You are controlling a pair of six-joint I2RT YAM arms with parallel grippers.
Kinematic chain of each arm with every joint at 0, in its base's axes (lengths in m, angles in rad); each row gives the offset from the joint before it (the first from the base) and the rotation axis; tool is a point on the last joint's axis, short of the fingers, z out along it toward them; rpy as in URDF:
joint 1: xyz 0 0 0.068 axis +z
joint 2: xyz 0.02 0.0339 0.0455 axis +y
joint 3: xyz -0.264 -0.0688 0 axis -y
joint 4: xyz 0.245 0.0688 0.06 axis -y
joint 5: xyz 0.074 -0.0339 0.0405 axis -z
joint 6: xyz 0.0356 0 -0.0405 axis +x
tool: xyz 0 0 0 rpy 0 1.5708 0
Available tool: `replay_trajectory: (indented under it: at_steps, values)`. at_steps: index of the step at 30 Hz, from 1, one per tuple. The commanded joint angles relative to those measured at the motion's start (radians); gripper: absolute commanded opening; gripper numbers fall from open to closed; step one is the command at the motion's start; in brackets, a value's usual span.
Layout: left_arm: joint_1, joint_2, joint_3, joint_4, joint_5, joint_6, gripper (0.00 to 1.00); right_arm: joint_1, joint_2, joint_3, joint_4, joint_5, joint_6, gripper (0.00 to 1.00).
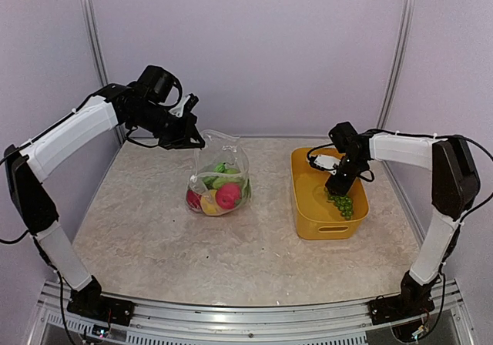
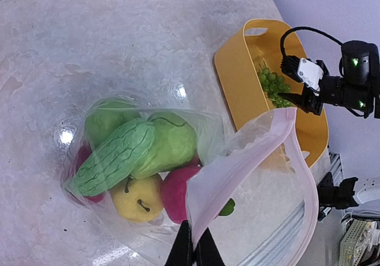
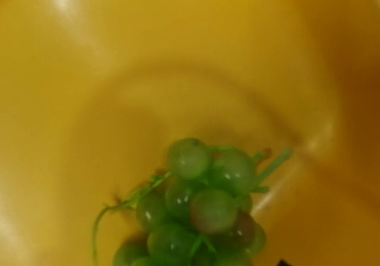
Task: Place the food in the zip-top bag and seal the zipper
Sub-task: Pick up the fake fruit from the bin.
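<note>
The clear zip-top bag (image 1: pixel 221 177) rests on the table and is held up by its mouth. My left gripper (image 1: pixel 192 139) is shut on the mouth edge (image 2: pixel 194 247). The zipper (image 2: pixel 249 144) strip curves open above the bag. Inside lie a green cucumber (image 2: pixel 113 156), a green round fruit (image 2: pixel 173 140), a yellow apple (image 2: pixel 138 198) and a red round one (image 2: pixel 177 192). The green grapes (image 1: pixel 341 204) (image 3: pixel 205 206) lie in the yellow basket (image 1: pixel 320 226). My right gripper (image 1: pixel 337 189) is down in the basket right over the grapes. Its jaws barely show.
The yellow basket (image 2: pixel 237 82) stands right of the bag, its handle slot facing the near edge. Pale walls with metal posts close the back and sides. The marbled table (image 1: pixel 154 237) stretches in front of the bag.
</note>
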Motion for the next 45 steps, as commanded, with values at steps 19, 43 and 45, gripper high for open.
replay_trajectory:
  at_steps: [19,43,45]
  values:
    - [0.009,-0.049,-0.069,0.048,0.011,0.032,0.00,0.014,0.178,0.066,0.018,-0.024,0.086,0.15]
    - [-0.001,0.021,0.009,0.098,0.080,-0.065,0.00,0.077,-0.247,0.383,0.174,-0.690,0.146,0.00]
    - [-0.007,0.028,0.024,0.091,0.076,-0.068,0.00,0.109,-0.239,0.408,0.208,-0.729,0.172,0.00]
